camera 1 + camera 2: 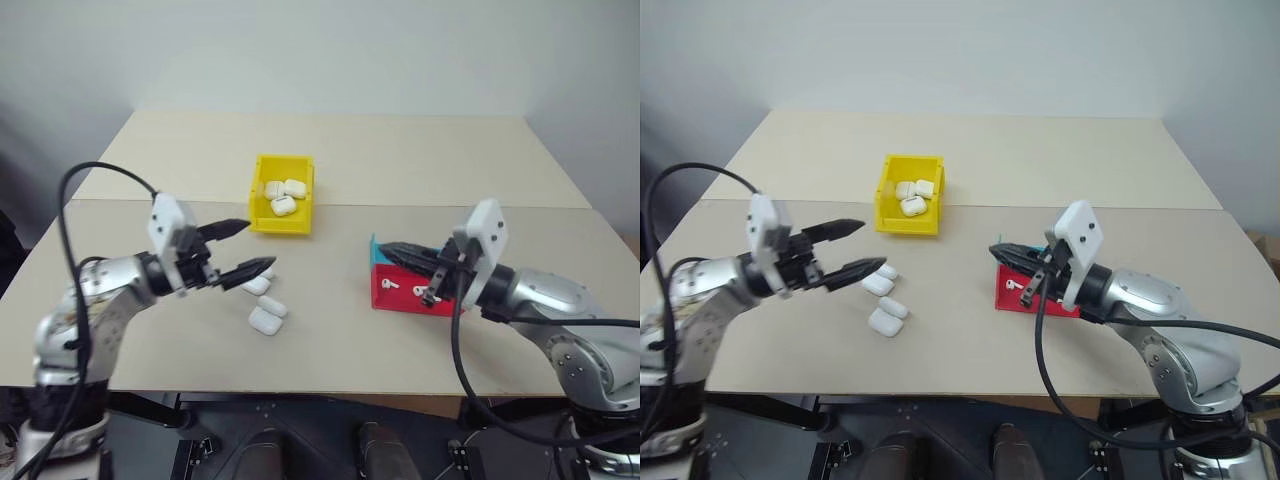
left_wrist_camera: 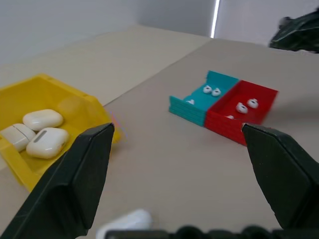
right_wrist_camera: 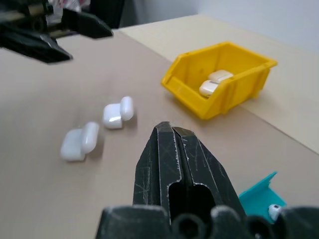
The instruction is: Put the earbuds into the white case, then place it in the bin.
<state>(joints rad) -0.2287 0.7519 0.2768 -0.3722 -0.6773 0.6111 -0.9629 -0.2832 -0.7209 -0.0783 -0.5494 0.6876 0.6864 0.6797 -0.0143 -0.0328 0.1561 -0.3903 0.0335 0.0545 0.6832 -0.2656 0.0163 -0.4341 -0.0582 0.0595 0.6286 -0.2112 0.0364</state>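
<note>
On the table [image 1: 400,330], white cases [image 1: 266,308] lie just beside the left gripper [image 1: 248,248].

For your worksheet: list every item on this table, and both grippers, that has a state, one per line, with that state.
left gripper: open, empty.
right gripper: shut, empty.
bin: upright, three closed cases inside.
loose cases: on the table, lids open.
red tray: holds earbuds.
blue tray: holds earbuds.
</note>
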